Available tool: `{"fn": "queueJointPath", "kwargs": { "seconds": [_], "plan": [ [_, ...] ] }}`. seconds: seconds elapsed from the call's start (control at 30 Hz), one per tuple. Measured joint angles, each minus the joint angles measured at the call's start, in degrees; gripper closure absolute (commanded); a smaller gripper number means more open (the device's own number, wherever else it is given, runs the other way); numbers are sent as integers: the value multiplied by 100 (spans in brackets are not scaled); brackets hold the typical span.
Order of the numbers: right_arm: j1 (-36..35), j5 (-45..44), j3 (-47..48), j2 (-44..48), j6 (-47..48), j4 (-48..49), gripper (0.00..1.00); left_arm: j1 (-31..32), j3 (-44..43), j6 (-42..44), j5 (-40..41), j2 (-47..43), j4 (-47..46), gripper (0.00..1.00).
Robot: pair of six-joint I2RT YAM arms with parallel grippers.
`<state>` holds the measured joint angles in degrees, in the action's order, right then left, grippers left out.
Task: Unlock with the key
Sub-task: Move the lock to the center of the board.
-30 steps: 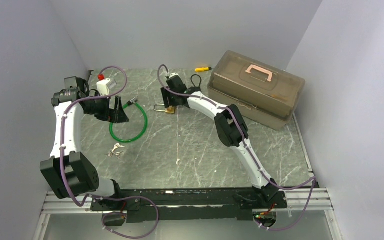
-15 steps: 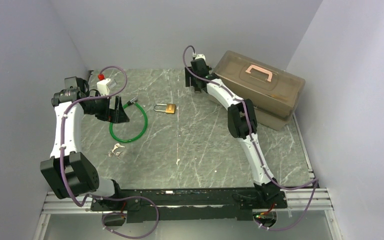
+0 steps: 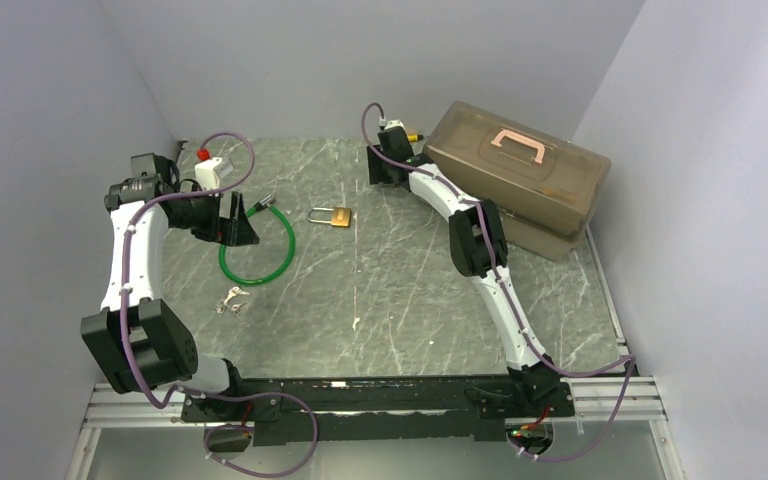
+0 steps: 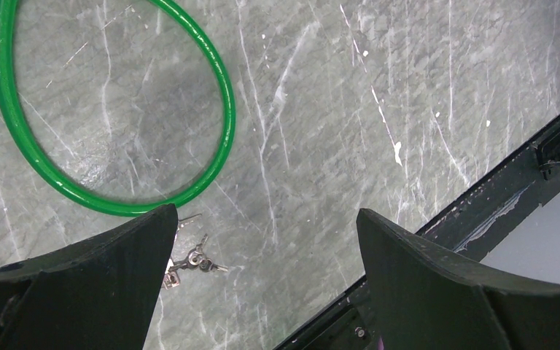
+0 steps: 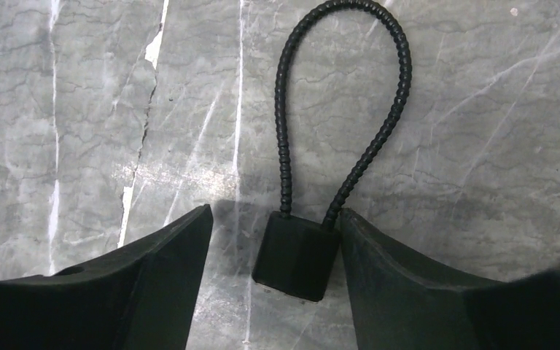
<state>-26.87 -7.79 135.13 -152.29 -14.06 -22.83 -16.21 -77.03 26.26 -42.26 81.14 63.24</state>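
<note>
Both grippers spread, the key lying untouched on the table at the near left

The right gripper stands at the far side, fingers apart around the small black block of a black cord loop; the block sits just beside the right finger and clear of the left one. A yellow-and-black tool shows just right of this gripper, next to the translucent brown toolbox. The left gripper hangs over the table at the left, opened wide and holding nothing. Below it lies a green cable ring, and the key, tiny and silvery, rests just to the near side of that ring. A brass padlock lies between the two arms, well apart from the key
</note>
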Motion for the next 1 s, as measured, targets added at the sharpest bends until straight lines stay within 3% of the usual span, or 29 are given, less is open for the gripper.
{"fn": "queueJointPath", "kwargs": {
  "seconds": [0.5, 0.6, 0.77, 1.0],
  "plan": [
    [-50, -125, -20, -28, -136, 15, 71, 0, 107, 101, 13, 33, 7, 1],
    [-173, -243, -251, 94, -94, 107, 74, 0, 205, 162, 35, 33, 33, 1],
    [-678, -404, -1589, 874, -52, 367, 80, -13, 385, 308, 162, -92, 131, 0],
    [-1561, -409, -4319, 2559, -219, 861, 81, -37, 562, 503, 262, -487, 417, 0]
  ]
}}
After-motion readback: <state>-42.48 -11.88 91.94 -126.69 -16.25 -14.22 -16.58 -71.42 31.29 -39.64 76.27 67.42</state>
